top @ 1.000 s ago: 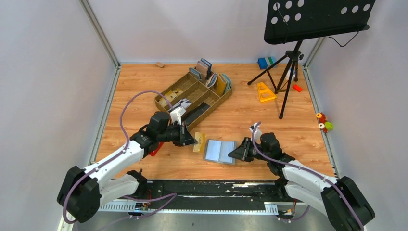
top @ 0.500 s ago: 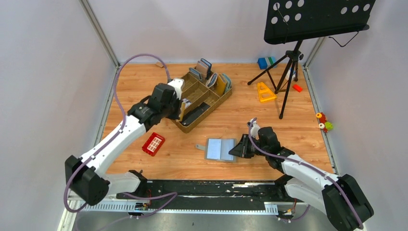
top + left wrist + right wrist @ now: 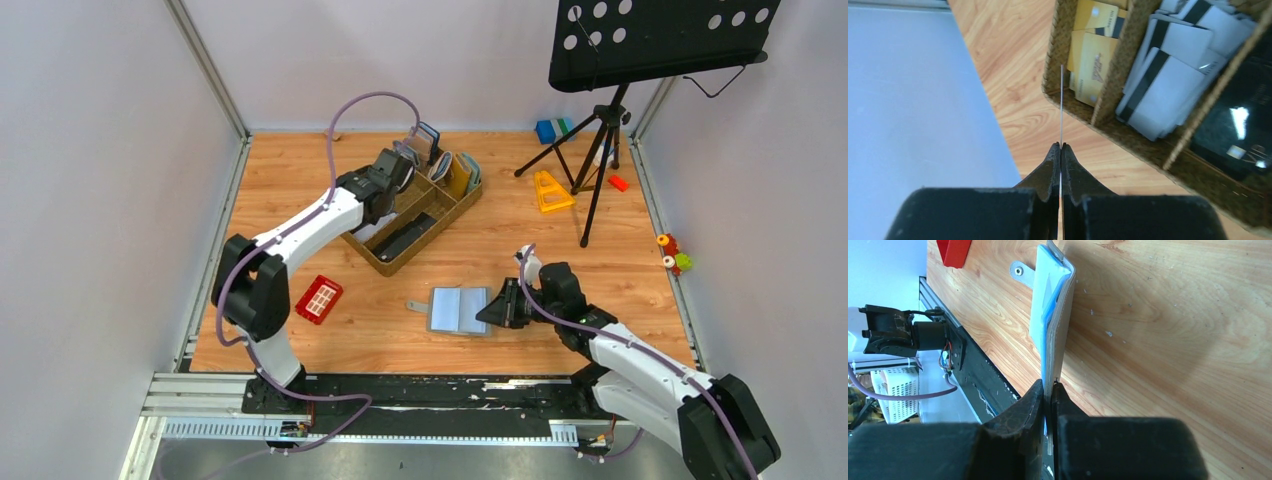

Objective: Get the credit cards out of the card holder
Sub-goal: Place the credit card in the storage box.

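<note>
While my left gripper (image 3: 1061, 147) pinched a card (image 3: 1061, 100), it needed centring over the tray's (image 3: 1055, 50) gold cards (image 3: 1093, 60). My right gripper (image 3: 1049, 390) clamped the card holder (image 3: 1053, 330).

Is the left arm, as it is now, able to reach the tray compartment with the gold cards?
Probably yes. The left end effector, shut on a thin card, is right beside that compartment, which is open on top with nothing over it.
</note>
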